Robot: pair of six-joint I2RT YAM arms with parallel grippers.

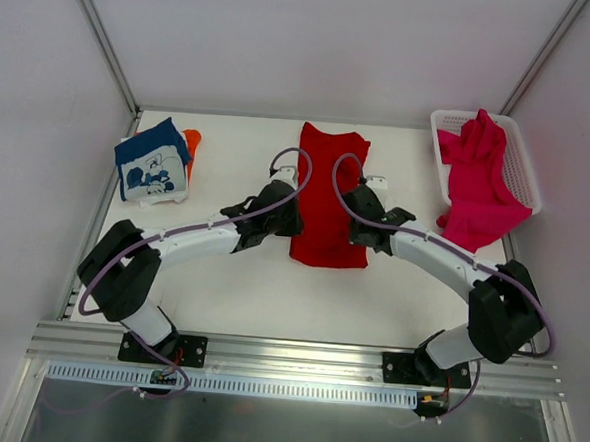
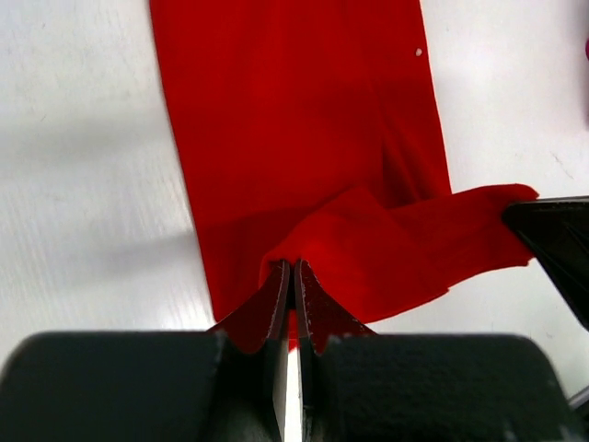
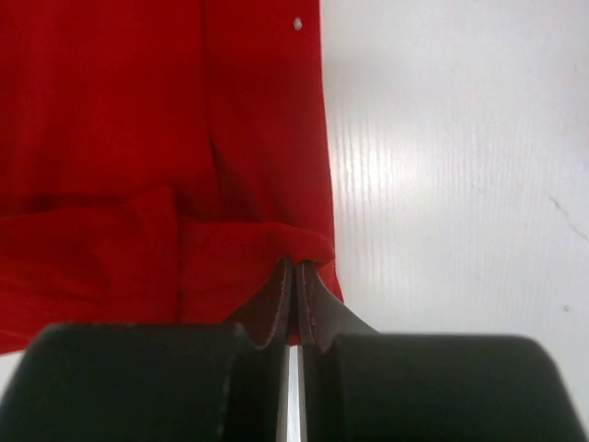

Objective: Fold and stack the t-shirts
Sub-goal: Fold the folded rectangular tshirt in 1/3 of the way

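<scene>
The red t-shirt (image 1: pixel 330 178) lies in the middle of the table (image 1: pixel 241 288). It is a long strip, and its long way runs straight away from the arms, from near to far. The left gripper (image 2: pixel 293 276) is pressed together and pinches the near left corner of the red cloth. The right gripper (image 3: pixel 294 274) is pressed together too and pinches the near right corner. So each arm has its own corner, and neither one is nearer than the other. Most of the rest of the shirt lies flat in front of both grippers, on the far side. The near edge is lifted a little and bunched up. I think the next move is to carry this near edge forward over the far end, so the shirt folds in half. Both hands must go the same way together or the fold goes crooked. There are four shirts: one red, one navy t-shirt (image 1: pixel 153 162) folded on top of one orange t-shirt (image 1: pixel 192 138) at the far left, and one pink t-shirt (image 1: pixel 483 182) hanging out of the one white basket (image 1: pixel 527 170) at the far right.
</scene>
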